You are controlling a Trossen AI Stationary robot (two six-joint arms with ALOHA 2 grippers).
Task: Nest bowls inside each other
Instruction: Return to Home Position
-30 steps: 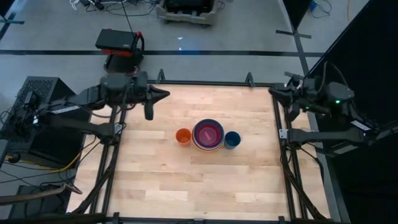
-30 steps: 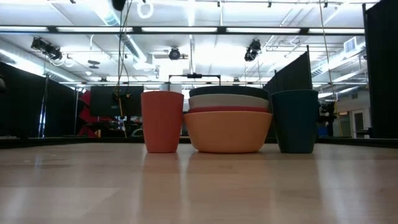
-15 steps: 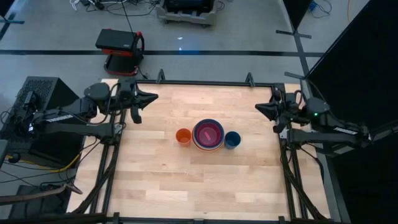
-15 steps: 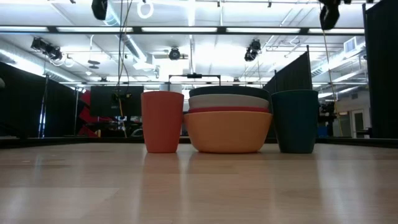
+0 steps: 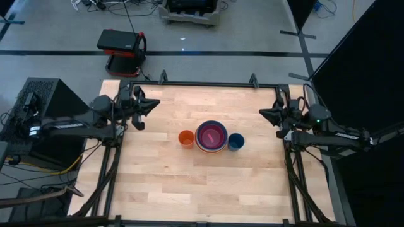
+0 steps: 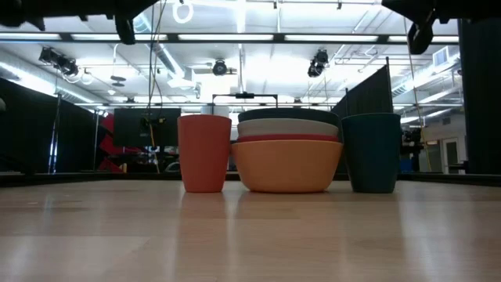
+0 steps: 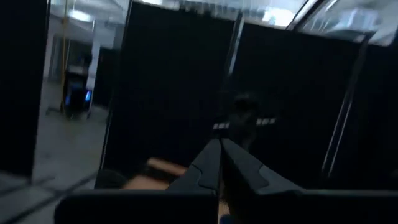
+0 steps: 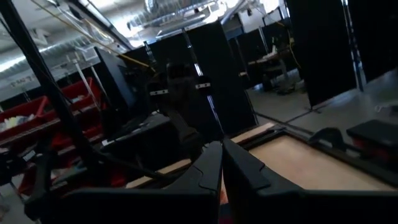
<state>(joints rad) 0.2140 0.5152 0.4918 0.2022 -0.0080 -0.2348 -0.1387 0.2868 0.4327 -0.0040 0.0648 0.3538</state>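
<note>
So the bowls (image 5: 211, 136) sit nested in one stack mid-table (image 5: 189, 183), with the yellow-orange one at the bottom and magenta showing inside on top. An orange cup (image 5: 186, 138) sits just beside the stack on the left-arm side, and a dark-blue cup (image 5: 235, 141) just beside it on the other. The left gripper (image 5: 153, 102) is well away from the stack, fingers pinched together on nothing. The right gripper (image 5: 262, 113) is the same, well off the opposite side. My guess is nesting's done and the arms are keeping clear so nothing gets knocked.

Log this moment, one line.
nested round plastic bowls: centre | left gripper: shut, left edge | right gripper: shut, right edge
</note>
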